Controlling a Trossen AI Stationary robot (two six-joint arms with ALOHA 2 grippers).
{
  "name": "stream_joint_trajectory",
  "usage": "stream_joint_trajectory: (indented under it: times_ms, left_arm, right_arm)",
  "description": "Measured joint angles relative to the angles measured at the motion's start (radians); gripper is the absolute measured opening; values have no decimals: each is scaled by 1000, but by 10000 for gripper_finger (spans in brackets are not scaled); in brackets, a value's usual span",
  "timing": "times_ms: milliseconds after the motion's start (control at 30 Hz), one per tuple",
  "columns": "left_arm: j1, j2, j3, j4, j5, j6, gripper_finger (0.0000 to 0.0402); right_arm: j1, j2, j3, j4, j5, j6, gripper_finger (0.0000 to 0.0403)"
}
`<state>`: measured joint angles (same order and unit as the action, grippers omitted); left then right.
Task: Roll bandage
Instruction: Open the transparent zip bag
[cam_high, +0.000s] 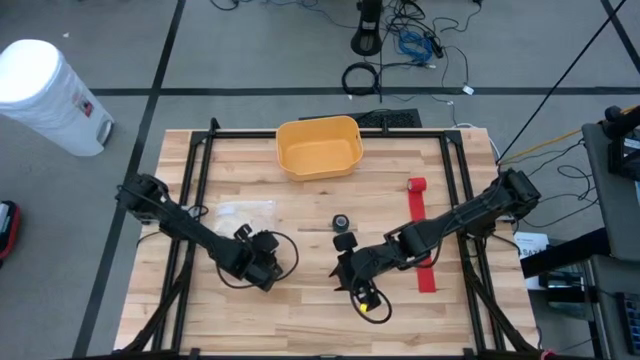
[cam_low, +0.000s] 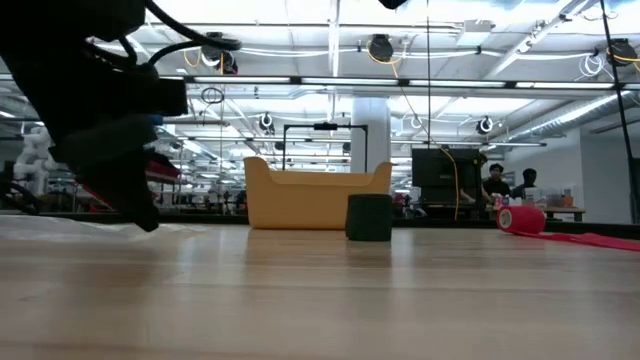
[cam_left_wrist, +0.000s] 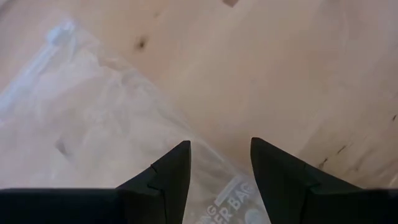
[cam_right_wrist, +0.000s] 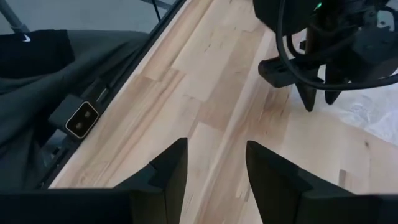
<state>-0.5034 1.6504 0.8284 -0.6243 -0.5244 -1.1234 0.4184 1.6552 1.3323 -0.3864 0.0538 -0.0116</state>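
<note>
While the red bandage (cam_high: 423, 240) lies unrolled beside the bench's (cam_high: 300, 310) right edge, its rolled end farthest from the front, both grippers, left (cam_high: 262, 268) and right (cam_high: 347, 280), hover parted and empty mid-bench, so the right should first reach the strip's loose front end.

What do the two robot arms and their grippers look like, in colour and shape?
Both arms are black and jointed, with black cables looping near the wrists. The left gripper and the right gripper each have two dark, wedge-shaped fingers tapering to points. A small yellow part shows beside the right gripper in the high view.
</note>
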Motion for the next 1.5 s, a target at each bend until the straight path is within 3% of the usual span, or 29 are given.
stream_joint_trajectory:
  times_ms: [333,700,867,1200,1500]
  left_arm:
    - [-10,32,0,69,85,-17,173]
    - [-60,33,14,275,246,139,173]
    - [-81,34,75,280,290,211,173]
    - [-96,33,178,245,241,317,173]
    - [-95,33,198,-80,-1,144,173]
  right_arm:
    - [3,0,0,9,3,21,148]
    - [0,0,0,8,3,-4,148]
    - [0,0,0,8,3,-4,148]
    - [1,0,0,-28,3,-1,148]
    - [12,0,0,-197,3,163,148]
